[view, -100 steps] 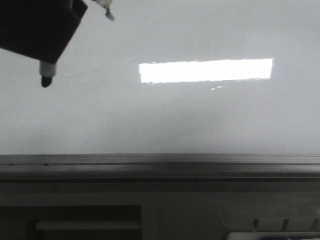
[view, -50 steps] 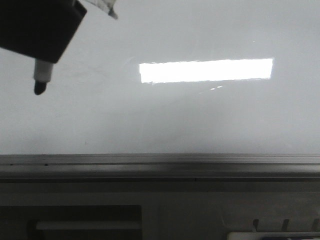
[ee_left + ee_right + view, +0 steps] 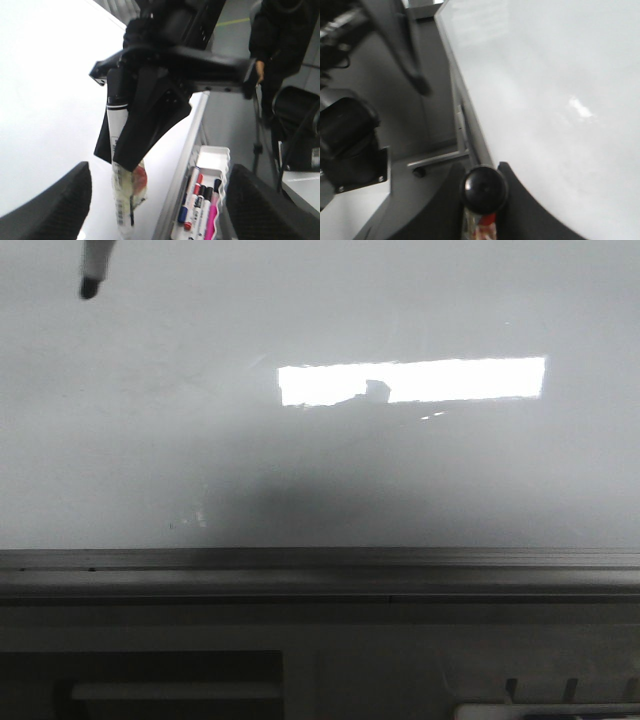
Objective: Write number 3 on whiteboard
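In the front view the whiteboard (image 3: pixel 420 470) fills nearly the whole picture, a glossy pale grey sheet. The dark tip of a marker (image 3: pixel 90 280) hangs before the whiteboard's upper left corner; whether it touches the surface cannot be told. A bright rectangular glare (image 3: pixel 450 380) lies across the whiteboard's upper middle, with a small dark shape cutting into its lower edge. A soft shadow spreads over the whiteboard's lower middle. The grey ridged ledge (image 3: pixel 320 575) runs along the whiteboard's bottom edge.

In the left wrist view the left end effector (image 3: pixel 157 210) stands wide apart, its two dark pads (image 3: pixel 50 205) far from each other with nothing between them. Beyond it, in front of the whiteboard (image 3: pixel 45 75), the other arm's black end effector carries the marker (image 3: pixel 117 145), its white barrel pointing away from the arm. A white tray (image 3: pixel 220 155) of coloured pens sits on the ledge at the whiteboard's edge. A person (image 3: pixel 285 35) in dark clothes stands away from the whiteboard.

In the right wrist view the right end effector (image 3: pixel 482 200) is closed tight around the marker (image 3: pixel 485 187), whose round black end faces the camera. The whiteboard (image 3: pixel 560 100) lies just beside it, its grey metal rim (image 3: pixel 470 120) running along one side.
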Controlling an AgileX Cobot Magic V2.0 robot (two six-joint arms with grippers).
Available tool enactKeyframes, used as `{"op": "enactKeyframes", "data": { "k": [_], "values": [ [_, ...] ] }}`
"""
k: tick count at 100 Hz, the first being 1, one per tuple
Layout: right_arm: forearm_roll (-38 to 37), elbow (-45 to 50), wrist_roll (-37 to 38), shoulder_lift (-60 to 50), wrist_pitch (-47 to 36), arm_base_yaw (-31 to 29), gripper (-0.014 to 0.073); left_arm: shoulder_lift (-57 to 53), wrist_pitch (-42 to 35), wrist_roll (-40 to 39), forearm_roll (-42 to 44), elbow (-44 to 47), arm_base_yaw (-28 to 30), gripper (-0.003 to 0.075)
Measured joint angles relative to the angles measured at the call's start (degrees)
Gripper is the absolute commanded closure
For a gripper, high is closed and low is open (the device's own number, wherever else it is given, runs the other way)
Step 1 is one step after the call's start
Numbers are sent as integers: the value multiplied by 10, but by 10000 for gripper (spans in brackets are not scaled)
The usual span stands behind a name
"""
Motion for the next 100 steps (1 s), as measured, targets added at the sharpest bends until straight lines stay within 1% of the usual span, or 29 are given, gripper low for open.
{"op": "enactKeyframes", "data": {
  "k": [6, 15, 27, 30, 37, 47, 58, 74, 100],
  "values": [
    [-1, 0, 0, 0, -28, -20, 655, -40, 0, -42, 36, 0, 9, 336],
    [-1, 0, 4, 0, -70, -55, 655, -91, 1, -129, 136, 0, 28, 429],
    [0, 0, 11, 0, -102, -114, 655, -157, 21, -306, 307, 0, 62, 593],
    [0, 0, 12, 0, -105, -125, 655, -169, 34, -341, 352, 0, 69, 645],
    [0, 0, 12, 0, -110, -143, 655, -192, 67, -408, 420, 0, 87, 742],
    [1, 0, 12, 6, -114, -149, 655, -210, 105, -447, 461, 0, 103, 741],
    [1, 0, 12, 17, -114, -149, 655, -214, 124, -458, 466, 0, 106, 741],
    [1, 0, 12, 38, -125, -149, 655, -214, 127, -462, 466, 0, 106, 741],
    [-5, 0, 13, 57, -145, -149, 655, -214, 127, -464, 441, 0, 106, 741]
  ]
}}
